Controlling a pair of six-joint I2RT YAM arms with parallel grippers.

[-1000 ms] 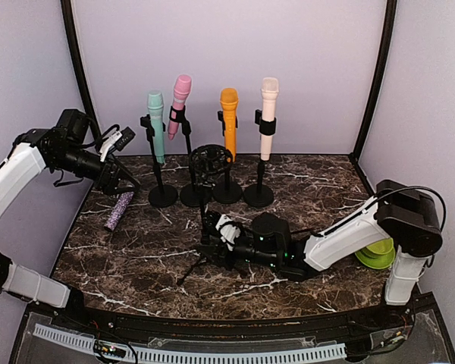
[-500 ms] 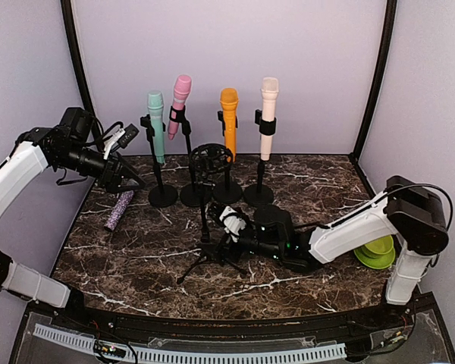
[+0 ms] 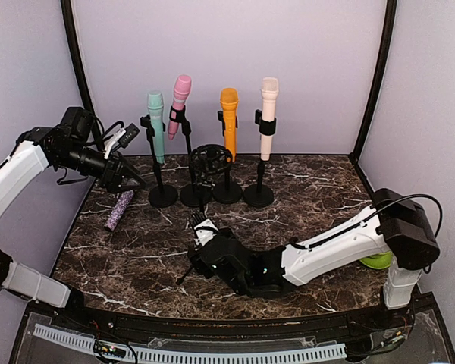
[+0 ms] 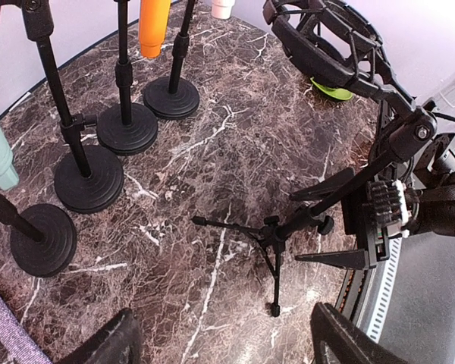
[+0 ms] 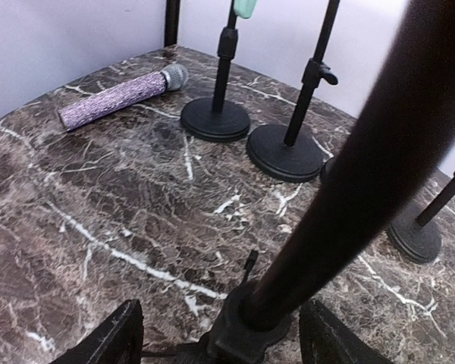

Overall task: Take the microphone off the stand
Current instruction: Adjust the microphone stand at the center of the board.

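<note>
Your right arm (image 3: pixel 334 243) holds its jaws apart astride the pole of the tripod stand (image 5: pixel 349 174), seemingly without touching it, your left arm (image 3: pixel 15 176) has its jaws wide and empty, and the purple microphone (image 3: pixel 119 210) lies on the tabletop (image 3: pixel 326 189) at far left.

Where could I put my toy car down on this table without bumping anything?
Bare marble lies between the cream microphone's stand and the green bowl, and between the purple microphone and tripod. The back row is crowded.

No writing, label, brand, number or sign is legible anywhere in these views.
</note>
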